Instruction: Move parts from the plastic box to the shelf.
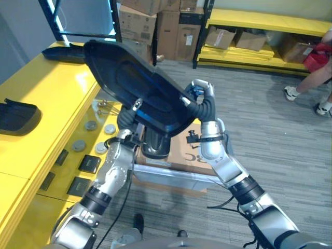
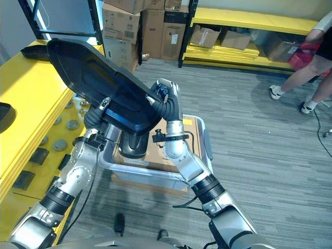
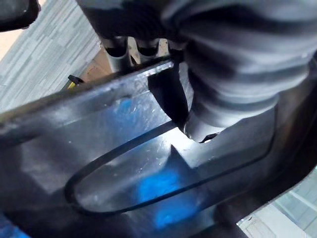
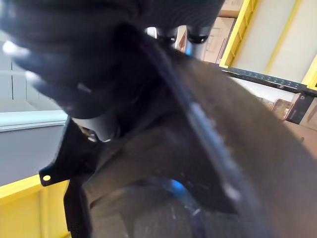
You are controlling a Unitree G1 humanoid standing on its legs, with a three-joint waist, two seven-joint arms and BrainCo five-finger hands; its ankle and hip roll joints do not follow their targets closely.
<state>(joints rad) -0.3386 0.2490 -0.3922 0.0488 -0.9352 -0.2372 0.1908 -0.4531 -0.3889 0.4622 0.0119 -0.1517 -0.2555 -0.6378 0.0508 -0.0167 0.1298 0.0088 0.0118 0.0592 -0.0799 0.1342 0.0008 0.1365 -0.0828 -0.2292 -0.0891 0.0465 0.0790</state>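
The left robot hand [image 1: 127, 120] grips the near-left edge of a large black panel [image 1: 129, 83], its fingers curled round the rim from below. The right robot hand [image 1: 199, 104] clamps the panel's right edge, fingers wrapped over the rim. In the left wrist view the fingers [image 3: 116, 47] lie against the panel's glossy surface, and in the right wrist view the panel's dark edge runs right past the hand.

Both hands carry the panel tilted in the air, its far-left end raised over the edge of the yellow shelf [image 1: 46, 104] and its near end above the plastic box [image 2: 155, 174]. The box sits on the grey floor directly below the hands, with a cardboard piece [image 2: 171, 150] inside it.

On the shelf's upper board lie two more black parts, one at the far end [image 1: 62, 52] and one nearer [image 1: 18, 116]. On the lower board sit round grey discs [image 1: 91, 125] and small dark square pieces [image 1: 89, 163].

Cardboard cartons [image 1: 155, 26] stand behind, beside another yellow rack [image 1: 259, 23]. A person's legs [image 1: 316, 78] show at the far right.
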